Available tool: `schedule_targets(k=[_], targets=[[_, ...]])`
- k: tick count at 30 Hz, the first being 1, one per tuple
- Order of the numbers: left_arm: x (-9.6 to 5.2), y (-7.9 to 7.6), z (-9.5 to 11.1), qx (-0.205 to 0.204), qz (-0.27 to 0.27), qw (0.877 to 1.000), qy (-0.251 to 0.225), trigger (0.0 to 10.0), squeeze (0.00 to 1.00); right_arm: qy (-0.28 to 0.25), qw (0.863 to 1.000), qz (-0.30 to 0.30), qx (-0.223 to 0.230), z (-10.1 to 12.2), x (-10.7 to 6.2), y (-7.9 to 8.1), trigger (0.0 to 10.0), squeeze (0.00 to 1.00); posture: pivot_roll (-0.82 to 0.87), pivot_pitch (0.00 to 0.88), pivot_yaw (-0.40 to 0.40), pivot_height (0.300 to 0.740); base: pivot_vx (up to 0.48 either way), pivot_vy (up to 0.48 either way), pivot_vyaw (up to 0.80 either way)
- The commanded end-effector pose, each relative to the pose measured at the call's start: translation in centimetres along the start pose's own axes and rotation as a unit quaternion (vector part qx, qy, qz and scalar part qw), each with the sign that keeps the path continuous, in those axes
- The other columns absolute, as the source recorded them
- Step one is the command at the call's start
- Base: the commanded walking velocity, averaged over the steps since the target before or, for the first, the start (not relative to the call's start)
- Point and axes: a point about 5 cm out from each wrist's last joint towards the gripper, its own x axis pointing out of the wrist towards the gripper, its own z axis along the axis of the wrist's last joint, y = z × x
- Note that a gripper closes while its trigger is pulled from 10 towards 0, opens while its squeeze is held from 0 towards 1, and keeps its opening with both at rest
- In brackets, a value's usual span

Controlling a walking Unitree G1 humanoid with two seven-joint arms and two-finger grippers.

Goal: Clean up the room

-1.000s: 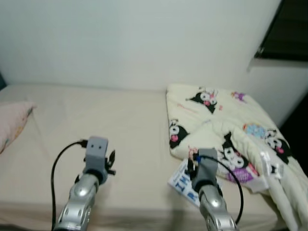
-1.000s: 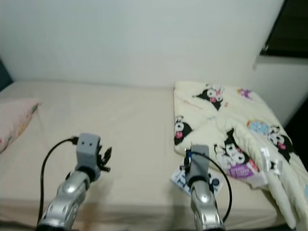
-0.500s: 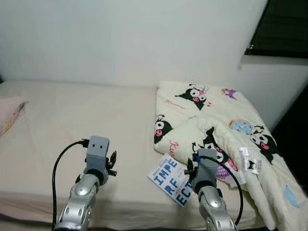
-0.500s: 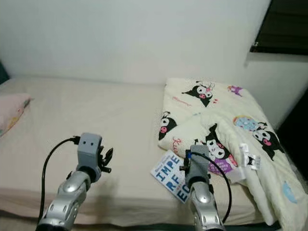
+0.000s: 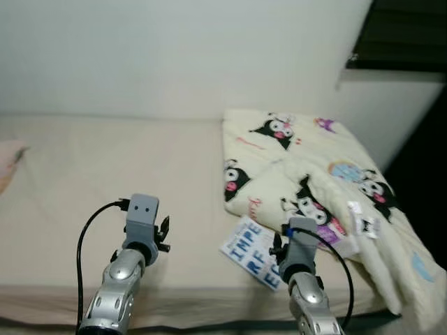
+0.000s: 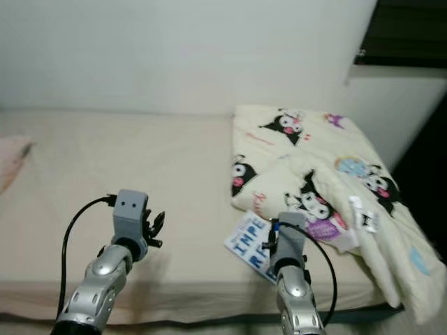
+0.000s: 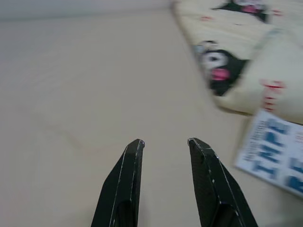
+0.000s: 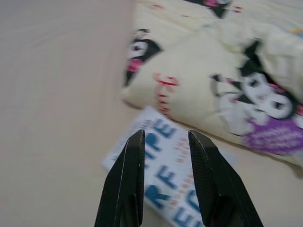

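Observation:
A white book with blue letters lies flat on the beige bed, its far edge tucked against a cream cartoon-print blanket heaped on the bed's right half. My right gripper hovers open well above the book, nothing between its fingers. My left gripper is open over bare sheet, left of the book. Both silver arms reach forward at the bed's near edge.
A pink pillow lies at the far left of the bed. A white wall backs the bed, with a dark window at the upper right. The blanket hangs over the bed's right edge.
The camera has swung right and back: bed and blanket have shifted left, and more of the book and the bed's near edge show. Both grippers stay open.

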Motion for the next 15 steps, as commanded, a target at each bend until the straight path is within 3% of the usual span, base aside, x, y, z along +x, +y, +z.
schedule_targets(k=[1,15], targets=[[-0.17,0.02,-0.30,0.009,0.003,1.000,0.006,10.0,0.00,0.003,1.000,-0.008,0.002,-0.10,-0.03,-0.54,10.0,0.00,0.09,0.013,-0.043,0.740,0.000,0.000,0.00],[-0.25,0.15,-0.20,0.001,0.015,1.000,0.002,10.0,0.00,-0.003,1.000,-0.014,-0.005,0.25,0.24,-0.81,10.0,0.00,0.09,0.016,-0.050,0.740,0.000,0.000,0.00]])
